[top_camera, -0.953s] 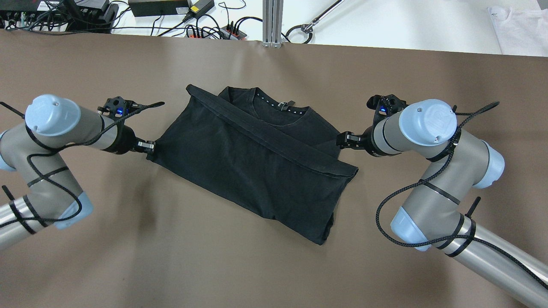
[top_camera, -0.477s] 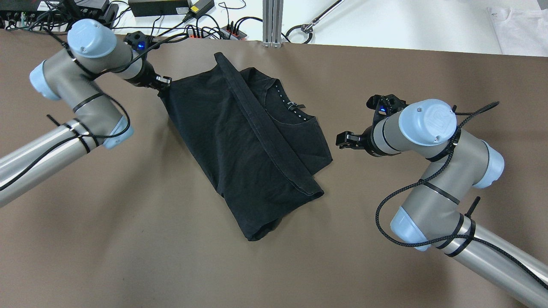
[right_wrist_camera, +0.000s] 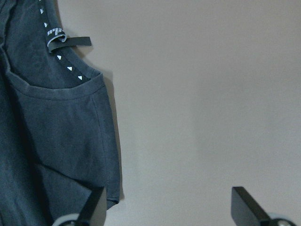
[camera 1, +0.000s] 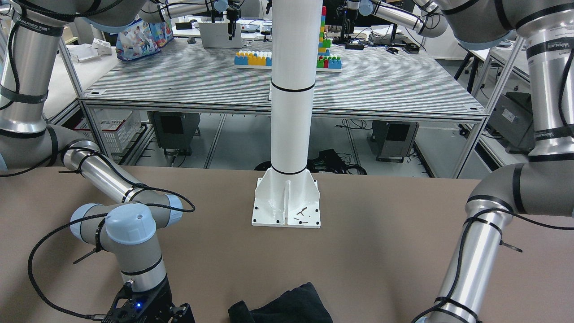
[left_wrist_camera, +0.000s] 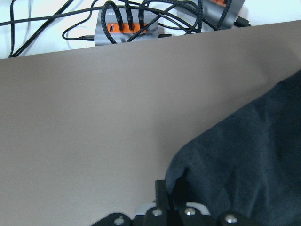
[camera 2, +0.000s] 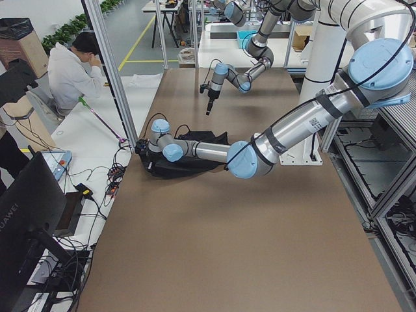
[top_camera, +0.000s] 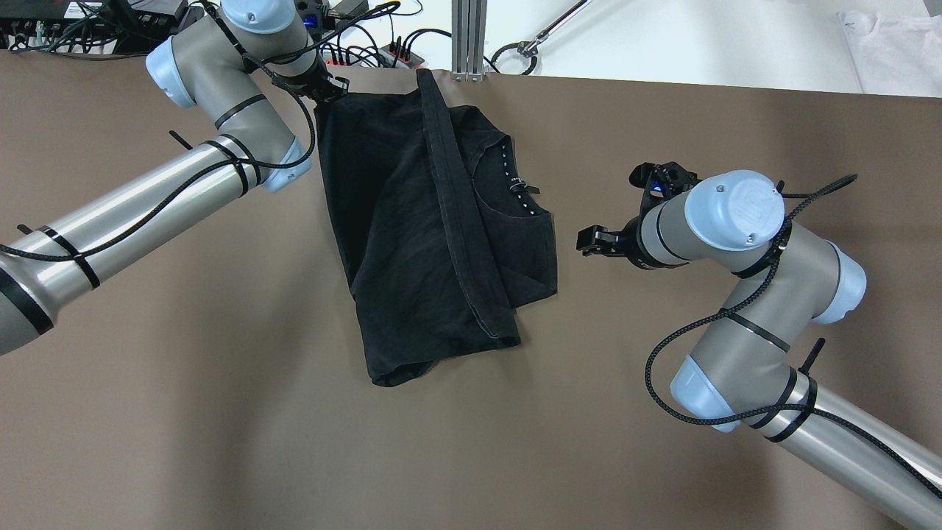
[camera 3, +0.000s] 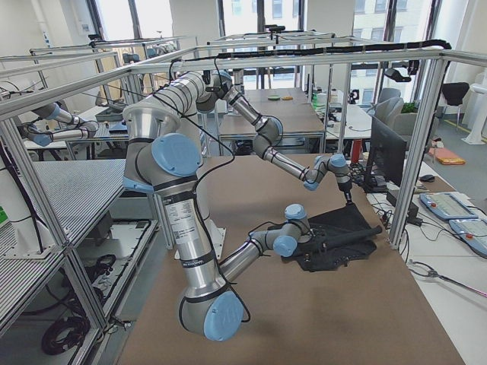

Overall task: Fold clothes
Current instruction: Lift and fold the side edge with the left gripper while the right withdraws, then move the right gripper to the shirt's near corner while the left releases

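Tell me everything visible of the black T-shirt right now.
The black T-shirt is soft, matte, wrinkled fabric, folded so its hemmed edge crosses the body; the neckline with white triangles and a label loop shows. It lies on the brown table, its far corner pinched in the left gripper; the open right gripper is clear of it.

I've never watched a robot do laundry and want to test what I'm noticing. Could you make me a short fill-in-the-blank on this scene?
1. The clothes lying on the brown table are ____ in colour.
2. The left gripper is ____ on a corner of the clothes near the table's far edge.
3. The right gripper hangs beside the clothes without touching them, its jaws ____.
4. The neckline is dotted with small white ____.

Missing words: black; shut; open; triangles.
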`<state>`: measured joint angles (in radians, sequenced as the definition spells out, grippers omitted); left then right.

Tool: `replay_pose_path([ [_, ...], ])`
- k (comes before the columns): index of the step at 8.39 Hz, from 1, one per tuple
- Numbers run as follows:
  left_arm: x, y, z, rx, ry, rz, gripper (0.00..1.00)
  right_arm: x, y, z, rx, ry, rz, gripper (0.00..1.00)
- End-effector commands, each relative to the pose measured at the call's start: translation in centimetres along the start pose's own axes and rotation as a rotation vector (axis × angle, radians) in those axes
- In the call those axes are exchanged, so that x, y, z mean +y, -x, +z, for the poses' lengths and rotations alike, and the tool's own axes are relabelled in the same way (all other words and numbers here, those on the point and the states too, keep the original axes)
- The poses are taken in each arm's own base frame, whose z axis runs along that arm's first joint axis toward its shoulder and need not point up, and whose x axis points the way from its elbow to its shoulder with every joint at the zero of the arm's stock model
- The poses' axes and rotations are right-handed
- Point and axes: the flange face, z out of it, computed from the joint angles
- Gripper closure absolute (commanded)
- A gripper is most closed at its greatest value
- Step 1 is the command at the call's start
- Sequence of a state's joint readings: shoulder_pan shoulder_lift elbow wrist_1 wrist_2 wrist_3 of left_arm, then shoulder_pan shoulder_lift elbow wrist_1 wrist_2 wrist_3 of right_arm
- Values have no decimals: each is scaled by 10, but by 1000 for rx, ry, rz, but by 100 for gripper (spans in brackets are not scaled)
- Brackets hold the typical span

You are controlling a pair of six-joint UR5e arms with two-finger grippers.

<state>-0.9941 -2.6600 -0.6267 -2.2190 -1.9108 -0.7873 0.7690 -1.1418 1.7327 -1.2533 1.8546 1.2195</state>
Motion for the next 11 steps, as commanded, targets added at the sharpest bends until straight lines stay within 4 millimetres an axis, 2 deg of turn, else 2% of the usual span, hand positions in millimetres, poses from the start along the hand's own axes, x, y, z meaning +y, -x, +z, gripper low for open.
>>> replay_pose_path([
  [1, -15, 0, -13, -3, -45, 99, 1, 13, 12, 5, -10, 15, -14, 6],
  [2, -22, 19, -24, 2, -64, 103, 0, 21, 18, 9, -8, 10, -21, 6],
  [3, -20, 29, -31, 9, -81, 130, 0, 33, 35, 12, -22, 3, 15, 6],
  [4, -4, 40, -31, 21, -89, 130, 0, 51, 52, 20, -27, 7, 64, 6],
  [6, 29, 58, -35, 45, -108, 129, 0, 68, 75, 34, -28, -28, 238, 8],
  [7, 38, 50, -33, 59, -105, 120, 0, 71, 76, 46, -44, -46, 304, 10],
  [9, 47, 37, -27, 64, -99, 118, 0, 77, 61, 96, -145, -75, 398, 11],
  [11, 49, 42, -24, 58, -97, 115, 0, 75, 54, 104, -144, -81, 396, 12],
])
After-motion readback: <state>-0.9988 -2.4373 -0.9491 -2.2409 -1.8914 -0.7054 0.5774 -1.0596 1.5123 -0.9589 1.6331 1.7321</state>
